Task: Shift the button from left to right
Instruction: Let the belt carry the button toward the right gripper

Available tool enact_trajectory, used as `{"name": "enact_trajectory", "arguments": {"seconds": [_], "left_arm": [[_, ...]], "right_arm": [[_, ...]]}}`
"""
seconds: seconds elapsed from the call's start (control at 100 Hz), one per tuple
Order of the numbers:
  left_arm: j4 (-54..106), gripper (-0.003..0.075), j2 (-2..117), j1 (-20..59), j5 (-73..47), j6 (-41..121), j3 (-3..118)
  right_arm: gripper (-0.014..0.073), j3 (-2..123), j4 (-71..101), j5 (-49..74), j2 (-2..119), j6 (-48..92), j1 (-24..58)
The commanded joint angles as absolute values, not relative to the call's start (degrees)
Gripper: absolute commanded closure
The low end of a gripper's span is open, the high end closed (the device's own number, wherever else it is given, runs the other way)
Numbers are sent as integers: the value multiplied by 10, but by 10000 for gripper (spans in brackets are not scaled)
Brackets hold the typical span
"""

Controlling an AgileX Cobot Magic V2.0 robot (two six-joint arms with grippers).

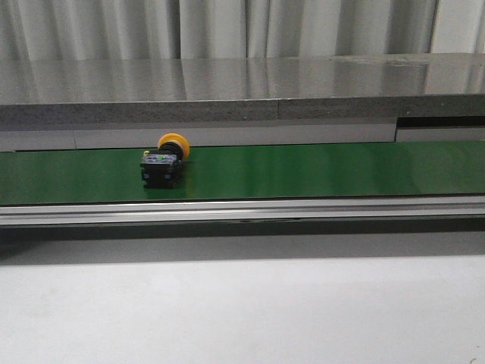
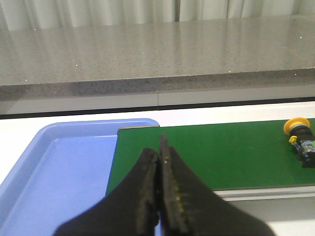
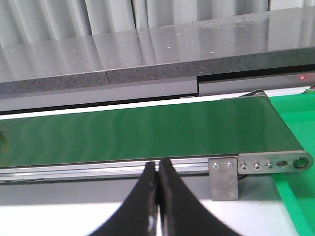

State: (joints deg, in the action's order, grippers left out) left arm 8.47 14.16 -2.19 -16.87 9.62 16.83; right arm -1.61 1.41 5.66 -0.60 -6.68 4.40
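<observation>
Both grippers are closed on nothing: the left gripper has its dark fingers pressed together with no gap, hovering above the near edge of the green belt where the belt meets the blue tray, and the right gripper is pinched the same way, hanging in front of the belt's near rail close to the metal end bracket. Neither arm shows in the front view. The button lies on the belt, left of the belt's middle in the front view, and well away from the left gripper along the belt. It appears to rest on its side, the round yellow-orange head pointing toward the belt's far edge and the black boxy body toward the near rail, with a small green mark on the body's upper face. To do the pickup well, the right gripper probably needs to spread its fingers first, travel along the belt to sit over the black body, and close across its flat sides rather than the rounded head, which would likely slip. Coming down squarely should keep the part from tipping or rolling on the smooth belt.
</observation>
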Motion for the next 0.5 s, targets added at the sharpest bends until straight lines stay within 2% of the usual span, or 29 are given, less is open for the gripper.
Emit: {"name": "enact_trajectory", "arguments": {"seconds": [0.0, 0.3, 0.49], "left_arm": [[89, 741, 146, -18, -127, 99, 183], [89, 741, 146, -18, -127, 99, 183], [89, 741, 146, -18, -127, 99, 183]], "right_arm": [[651, -6, 16, -8, -16, -66, 43], [651, 53, 16, -26, -6, -66, 43], [651, 146, 15, 55, 57, -66, 43]]}}
